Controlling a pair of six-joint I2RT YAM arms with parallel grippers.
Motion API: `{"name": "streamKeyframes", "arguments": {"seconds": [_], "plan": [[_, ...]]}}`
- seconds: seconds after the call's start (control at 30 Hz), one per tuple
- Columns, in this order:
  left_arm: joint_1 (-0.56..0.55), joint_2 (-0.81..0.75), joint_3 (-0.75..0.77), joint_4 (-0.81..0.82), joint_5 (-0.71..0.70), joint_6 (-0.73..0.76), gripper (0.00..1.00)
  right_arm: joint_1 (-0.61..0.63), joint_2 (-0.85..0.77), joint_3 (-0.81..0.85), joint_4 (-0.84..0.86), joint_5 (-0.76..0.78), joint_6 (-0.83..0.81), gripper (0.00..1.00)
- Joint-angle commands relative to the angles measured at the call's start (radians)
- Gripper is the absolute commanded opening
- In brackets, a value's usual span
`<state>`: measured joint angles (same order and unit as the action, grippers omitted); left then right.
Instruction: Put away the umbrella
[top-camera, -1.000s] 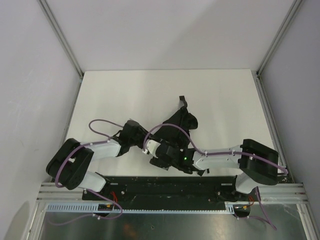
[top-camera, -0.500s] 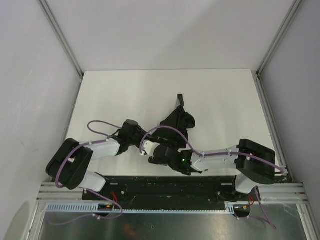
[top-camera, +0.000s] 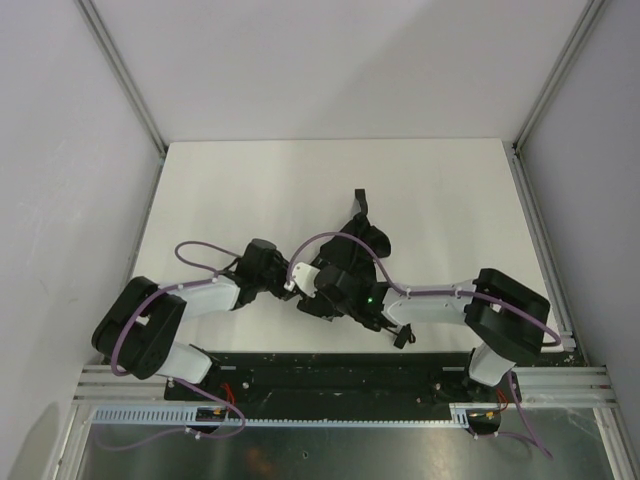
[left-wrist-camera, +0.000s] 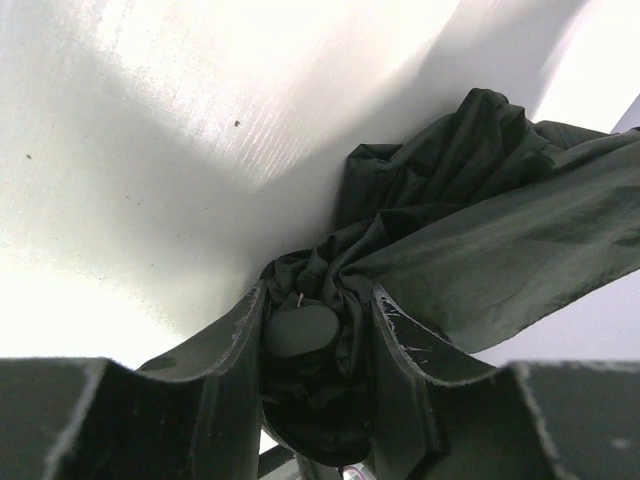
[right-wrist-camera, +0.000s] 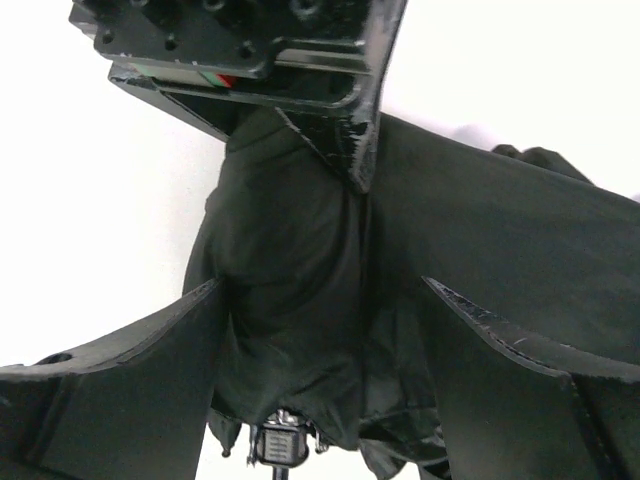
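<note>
Umbrella, place: the umbrella (top-camera: 365, 238) lies crumpled near the middle of the white table (top-camera: 250, 190), between the two wrists and partly under the right arm.
Umbrella, hidden parts: in the top view the arms cover its near half. The canopy's folds are too bunched to count panels or ribs. The small black handle shows in the top view, sticking out from under the right arm.
Strap: a thin black strap (top-camera: 361, 200) sticks out from the far end of the bundle.
Left pincer: the left gripper (left-wrist-camera: 315, 345) is clamped narrow on a gathered knot of canopy cloth. A rounded dark cap (left-wrist-camera: 300, 330) sits between its fingers (left-wrist-camera: 235, 370).
Left pincer, cut off: the finger bases run out of the bottom of the wrist view. What lies under the knot is in shadow.
Right pincer: the right gripper (right-wrist-camera: 320, 350) stands wide, its fingers (right-wrist-camera: 140, 390) astride the bunched canopy. Whether the pads press the cloth cannot be told.
Metal fitting: a small ridged metal piece (right-wrist-camera: 281, 442) shows below the cloth at the bottom edge, cut off by the frame.
Grippers, relation: in the right wrist view one left finger dips into the cloth just beyond the right fingers. The two are close, and contact between them is not clear.
Writing: small red and green marks (right-wrist-camera: 215, 78) on the left gripper's body are too blurred to read.
Indicator: one green light (top-camera: 371, 298) is lit on the right arm.
Counts: one umbrella, two arms, two fingers seen on each gripper. There is one purple cable (top-camera: 200, 245) looping along the left arm and another along the right.
</note>
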<state>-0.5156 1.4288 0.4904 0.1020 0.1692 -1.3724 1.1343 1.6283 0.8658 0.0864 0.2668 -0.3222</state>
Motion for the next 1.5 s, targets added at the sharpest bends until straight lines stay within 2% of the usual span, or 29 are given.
{"name": "streamKeyframes", "arguments": {"seconds": [0.0,0.23,0.3,0.33,0.47,0.6,0.63,0.67,0.73,0.83,0.9,1.0,1.07,1.17,1.27,1.37,1.47], "plan": [[0.002,0.029,-0.002,-0.176,-0.031,0.041,0.0,-0.008,0.052,0.042,0.036,-0.051,0.018,0.79],[0.005,0.034,0.005,-0.187,-0.03,0.038,0.0,-0.006,0.052,0.047,0.017,-0.059,0.049,0.78],[0.005,0.034,0.007,-0.19,-0.025,0.039,0.0,-0.017,0.083,0.048,-0.004,-0.044,0.049,0.75],[0.005,0.033,0.008,-0.19,-0.026,0.037,0.0,-0.02,0.102,0.049,-0.022,-0.037,0.044,0.7],[0.008,0.026,0.004,-0.195,-0.041,0.025,0.0,-0.031,0.185,0.05,-0.094,-0.005,0.046,0.33],[0.016,0.013,0.01,-0.196,-0.046,0.036,0.0,-0.068,0.233,0.05,-0.141,-0.107,0.082,0.07],[0.02,0.007,0.01,-0.197,-0.049,0.04,0.03,-0.08,0.237,0.048,-0.147,-0.141,0.094,0.03],[0.024,-0.004,0.008,-0.197,-0.055,0.043,0.08,-0.094,0.241,0.046,-0.152,-0.184,0.108,0.02],[0.04,-0.027,0.005,-0.196,-0.068,0.054,0.23,-0.126,0.244,0.039,-0.158,-0.267,0.129,0.0],[0.08,-0.073,0.008,-0.194,-0.077,0.106,0.56,-0.177,0.254,0.034,-0.167,-0.394,0.154,0.0],[0.112,-0.12,0.01,-0.193,-0.084,0.148,0.74,-0.208,0.263,0.033,-0.17,-0.475,0.167,0.0],[0.155,-0.213,-0.004,-0.191,-0.087,0.203,0.92,-0.257,0.28,0.033,-0.162,-0.6,0.197,0.0],[0.179,-0.281,-0.031,-0.182,-0.085,0.229,0.98,-0.291,0.298,0.033,-0.152,-0.685,0.217,0.0],[0.194,-0.369,-0.09,-0.131,-0.052,0.25,0.99,-0.353,0.339,0.035,-0.13,-0.816,0.259,0.0],[0.195,-0.41,-0.168,0.022,0.042,0.227,0.99,-0.41,0.386,0.045,-0.119,-0.903,0.306,0.0],[0.187,-0.388,-0.215,0.156,0.128,0.17,0.99,-0.46,0.435,0.056,-0.105,-0.984,0.366,0.0],[0.153,-0.31,-0.201,0.209,0.163,0.133,0.99,-0.493,0.474,0.061,-0.062,-1.052,0.415,0.0]]}}
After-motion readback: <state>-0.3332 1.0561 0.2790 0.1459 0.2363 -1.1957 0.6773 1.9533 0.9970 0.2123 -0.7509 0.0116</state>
